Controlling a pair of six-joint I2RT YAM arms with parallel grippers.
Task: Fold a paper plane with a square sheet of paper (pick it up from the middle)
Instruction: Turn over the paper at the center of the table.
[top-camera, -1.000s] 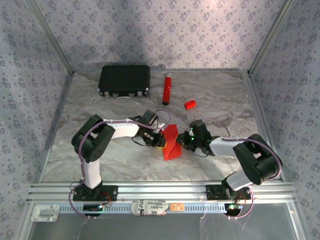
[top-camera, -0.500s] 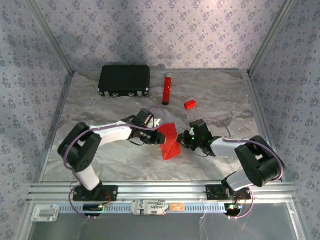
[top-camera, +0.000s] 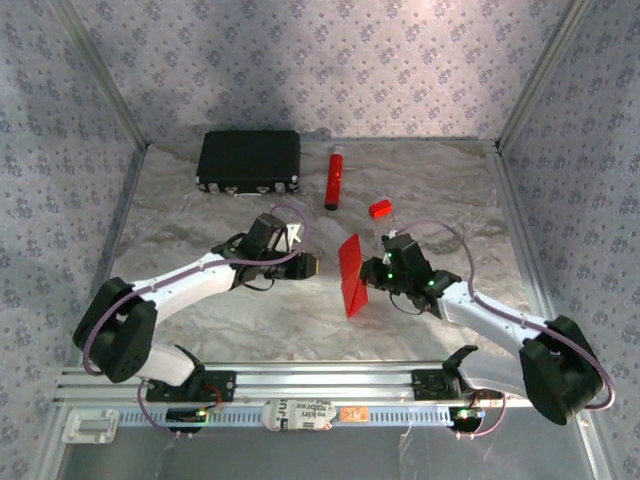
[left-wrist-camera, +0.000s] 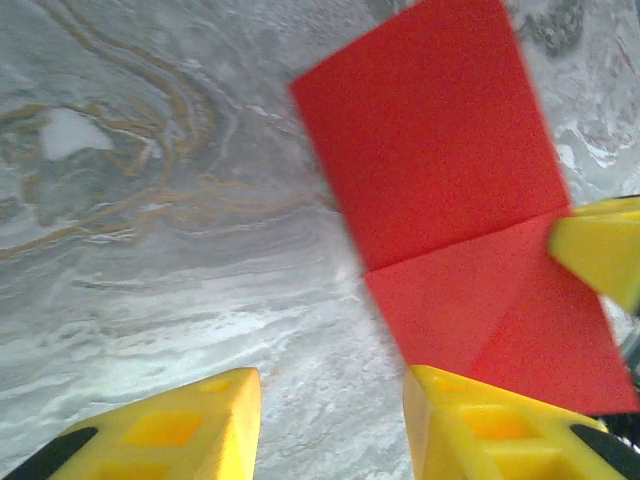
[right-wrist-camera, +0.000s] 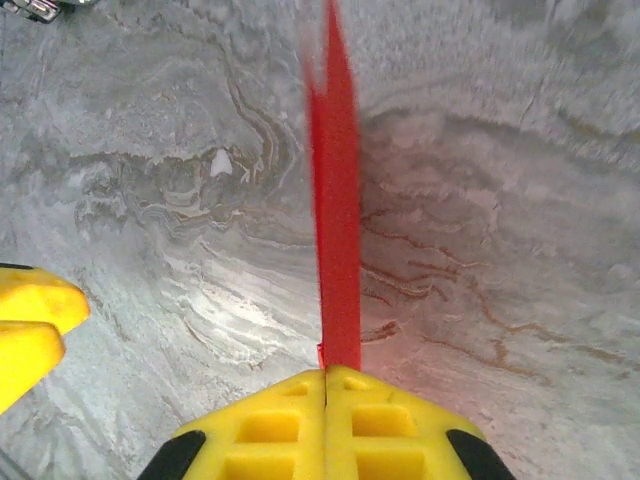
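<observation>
Now | your right jaws pinch the square sheet of paper (top-camera: 350, 275) upright, likely presenting its crease | left jaws spread, empty, at its 9 o'clock

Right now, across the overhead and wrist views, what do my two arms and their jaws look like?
The left arm and the right arm each have white links between bulky black joint housings, with a thin purple cable looping alongside. Small green lights glow near the right wrist. The jaws are bright yellow plastic with square recessed pockets and black at the base.
</observation>
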